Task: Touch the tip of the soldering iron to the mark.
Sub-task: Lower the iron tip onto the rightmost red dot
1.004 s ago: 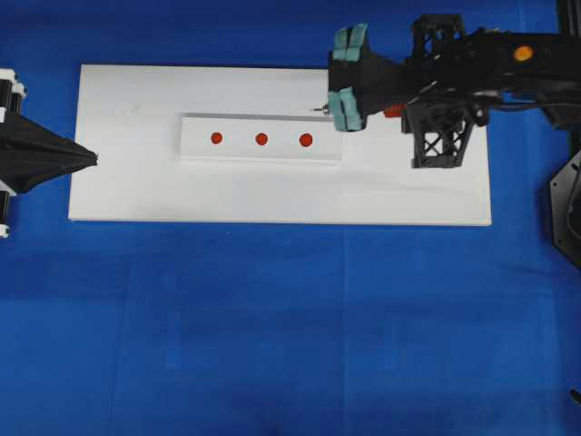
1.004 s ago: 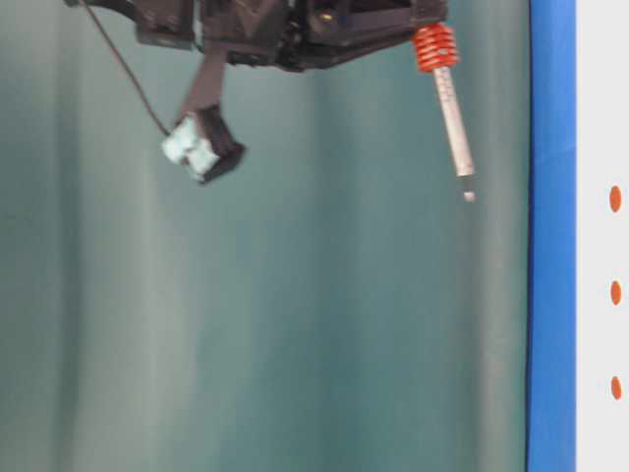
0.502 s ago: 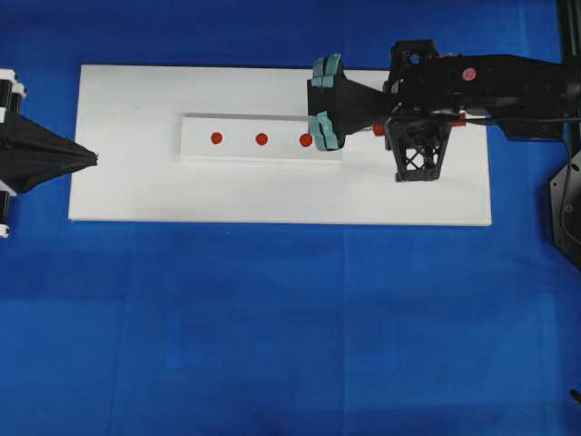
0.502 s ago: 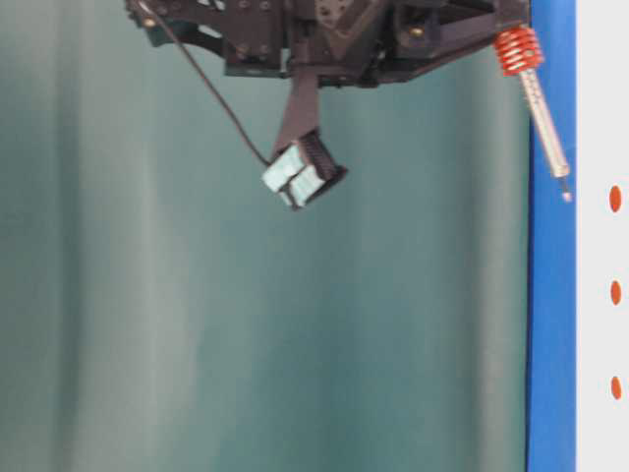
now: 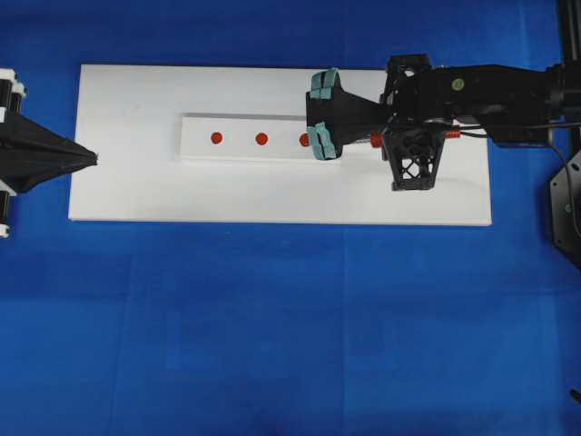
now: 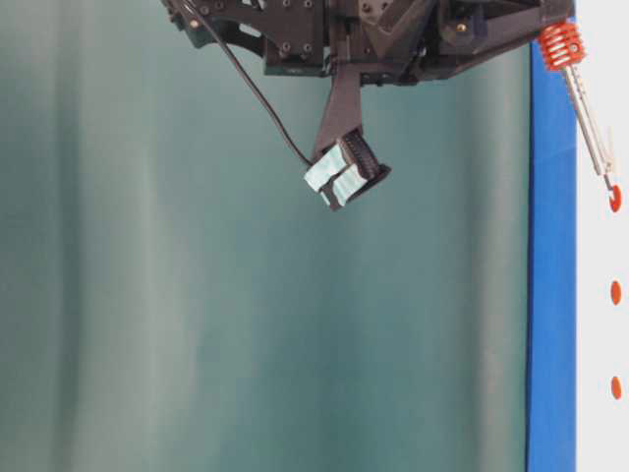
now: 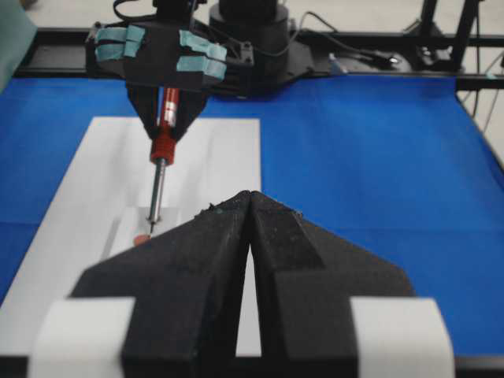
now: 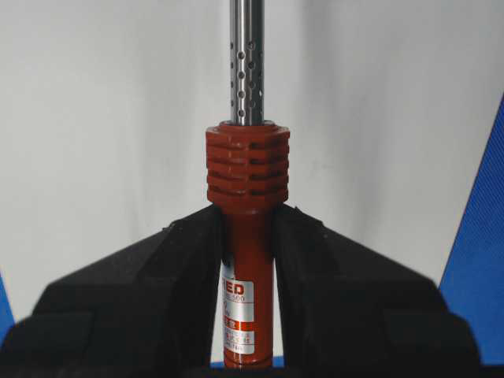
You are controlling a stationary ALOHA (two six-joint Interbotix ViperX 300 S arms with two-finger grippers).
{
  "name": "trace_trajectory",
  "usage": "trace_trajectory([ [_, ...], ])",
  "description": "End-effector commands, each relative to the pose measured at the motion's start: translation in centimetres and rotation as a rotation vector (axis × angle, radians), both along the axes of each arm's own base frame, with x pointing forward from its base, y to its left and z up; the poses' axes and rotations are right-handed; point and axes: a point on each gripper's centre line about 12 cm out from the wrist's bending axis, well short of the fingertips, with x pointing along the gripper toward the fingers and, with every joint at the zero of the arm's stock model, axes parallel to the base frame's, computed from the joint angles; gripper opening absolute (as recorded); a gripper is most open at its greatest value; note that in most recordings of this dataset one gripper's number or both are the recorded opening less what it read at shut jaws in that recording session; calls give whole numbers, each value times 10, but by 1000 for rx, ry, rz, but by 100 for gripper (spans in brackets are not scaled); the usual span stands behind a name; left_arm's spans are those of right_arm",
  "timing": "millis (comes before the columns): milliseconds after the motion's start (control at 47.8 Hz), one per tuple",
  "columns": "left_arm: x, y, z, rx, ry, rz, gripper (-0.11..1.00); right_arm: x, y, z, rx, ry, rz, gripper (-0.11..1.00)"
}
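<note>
My right gripper (image 8: 248,213) is shut on the red-orange handle of the soldering iron (image 8: 248,169). Its silver shaft (image 6: 588,108) slants down toward the white strip (image 5: 241,150). The tip (image 6: 609,185) meets the near edge of the rightmost red mark (image 6: 615,200). In the left wrist view the tip (image 7: 150,230) stands just beside that mark (image 7: 142,238). From overhead the mark (image 5: 304,139) is half hidden under the arm, and the iron's red collar (image 5: 374,139) shows. My left gripper (image 7: 250,195) is shut and empty, at the white board's left edge (image 5: 91,157).
Two more red marks (image 5: 261,139) (image 5: 216,138) lie on the strip to the left. The strip rests on a white board (image 5: 136,109) over blue cloth (image 5: 272,318). A teal-taped black block (image 6: 344,177) and the iron's black cord (image 6: 256,93) ride above the right gripper.
My right arm has moved left and down with the iron. The tip went from well above the board to the rightmost mark. The left gripper has not moved.
</note>
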Motion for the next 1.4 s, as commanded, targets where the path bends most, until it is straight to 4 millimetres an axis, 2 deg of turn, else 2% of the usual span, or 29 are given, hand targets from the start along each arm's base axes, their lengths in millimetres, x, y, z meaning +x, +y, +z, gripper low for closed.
trace_trajectory([
  [0,1,-1,4,3,-11,-3,0,4,0,8,-3,-29,2,6],
  [397,2,0,2,1,-6,-1,0,3,-6,4,-1,-18,-17,6],
  [1381,1,0,3,1,-9,-1,0,4,-6,4,-2,-18,-14,6],
])
